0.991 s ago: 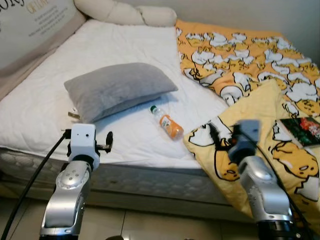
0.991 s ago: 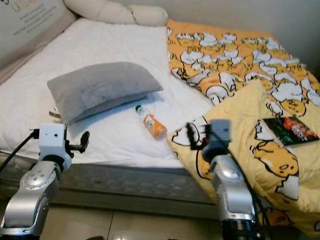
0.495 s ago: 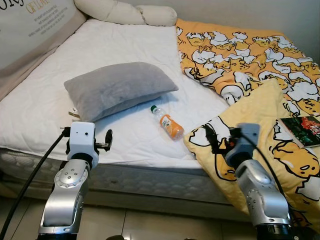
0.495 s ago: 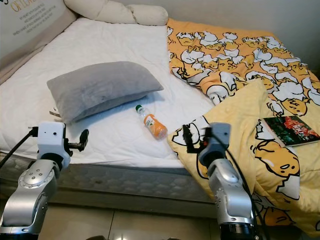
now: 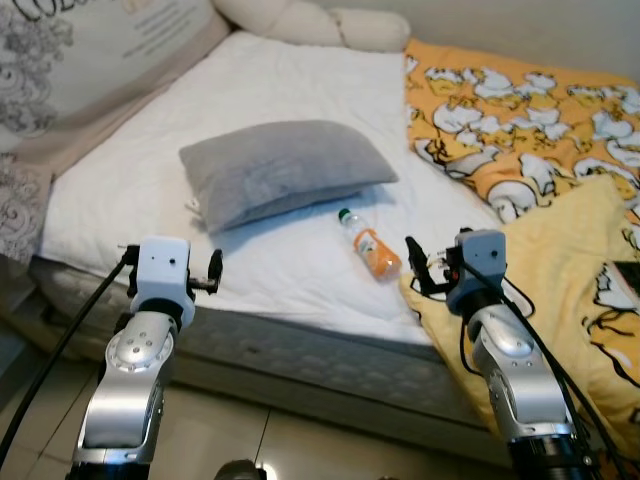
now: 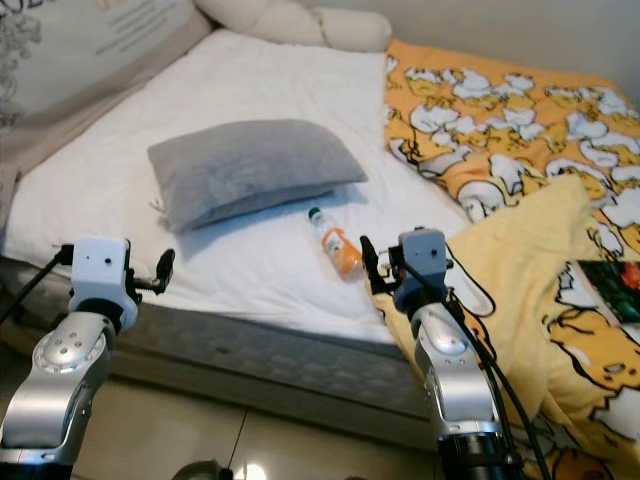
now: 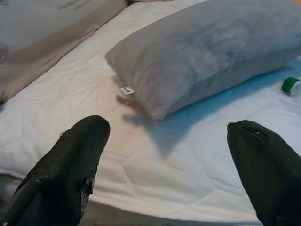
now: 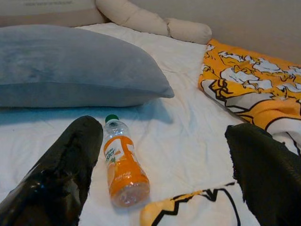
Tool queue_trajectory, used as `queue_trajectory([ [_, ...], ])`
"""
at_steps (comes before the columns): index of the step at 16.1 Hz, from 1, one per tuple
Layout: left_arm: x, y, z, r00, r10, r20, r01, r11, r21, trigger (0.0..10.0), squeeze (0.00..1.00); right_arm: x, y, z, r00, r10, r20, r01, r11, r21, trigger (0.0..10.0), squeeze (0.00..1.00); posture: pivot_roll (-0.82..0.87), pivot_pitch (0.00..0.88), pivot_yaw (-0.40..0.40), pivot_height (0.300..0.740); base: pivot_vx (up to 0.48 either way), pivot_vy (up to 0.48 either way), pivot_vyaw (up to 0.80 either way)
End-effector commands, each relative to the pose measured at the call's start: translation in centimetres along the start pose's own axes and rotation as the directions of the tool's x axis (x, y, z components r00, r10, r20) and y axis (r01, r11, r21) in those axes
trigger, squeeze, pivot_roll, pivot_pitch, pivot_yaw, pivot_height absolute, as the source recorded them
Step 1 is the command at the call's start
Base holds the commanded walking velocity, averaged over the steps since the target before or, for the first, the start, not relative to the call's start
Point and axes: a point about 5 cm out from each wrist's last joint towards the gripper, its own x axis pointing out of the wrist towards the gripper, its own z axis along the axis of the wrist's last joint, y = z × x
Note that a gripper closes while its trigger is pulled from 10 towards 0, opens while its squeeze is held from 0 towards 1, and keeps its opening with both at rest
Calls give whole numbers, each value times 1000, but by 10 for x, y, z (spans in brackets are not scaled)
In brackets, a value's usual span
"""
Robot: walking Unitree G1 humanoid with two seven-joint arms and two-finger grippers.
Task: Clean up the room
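The small plastic bottle point(image 8: 120, 165) was empty and lay on its side on the white quilted mattress point(image 5: 280, 90), its green cap point(image 8: 111, 117) pointing toward the grey pillow point(image 5: 281, 170) and its base toward the foot edge of the bed. The plastic was clear near the neck, and an orange label wrapped the middle. The bottle rested just beside the folded corner of the yellow cartoon-print blanket point(image 5: 560, 260), near but not touching the pillow.

The right gripper point(image 5: 428, 275) hung at the bed's edge, close to the bottle's base, with its two black fingers point(image 8: 61, 169) spread wide apart and nothing between them; in the right wrist view the bottle lay in the gap, nearer one finger than the other. The left gripper point(image 5: 212, 272) was held in front of the mattress edge, well apart from the bottle, its fingers point(image 7: 70, 160) likewise spread and empty, facing the pillow and the small white tag point(image 7: 126, 90) at the pillow's corner.

An orange egg-pattern duvet point(image 6: 500, 110) covered the far right side of the bed. A cream bolster point(image 5: 320, 20) lay across the head of the mattress, and a large printed cushion point(image 5: 90, 50) leaned along the left side. A dark-covered book point(image 6: 615, 290) rested on the yellow blanket at the right edge.
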Motion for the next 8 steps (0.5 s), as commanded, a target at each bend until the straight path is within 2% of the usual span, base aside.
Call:
queue_trajectory([
  [1, 2, -3, 6, 1000, -16, 24, 15, 1000, 15, 10000, 0, -1, -3, -2, 1000, 4, -3, -3, 1000, 17, 10000, 1000, -20, 0, -51, 740, 259, 0, 0],
  [5, 3, -1, 8, 999, -17, 29, 17, 1000, 25, 10000, 0, -1, -6, -3, 1000, -18, -7, 19, 996, 83, 10000, 1000, -19, 0, -47, 740, 307, 0, 800],
  [8, 4, 0, 9, 999, -21, 28, 20, 999, 31, 10000, 0, 0, -9, -2, 998, -58, 8, 57, 996, 73, 10000, 1000, -15, 0, -41, 740, 307, 0, 0],
])
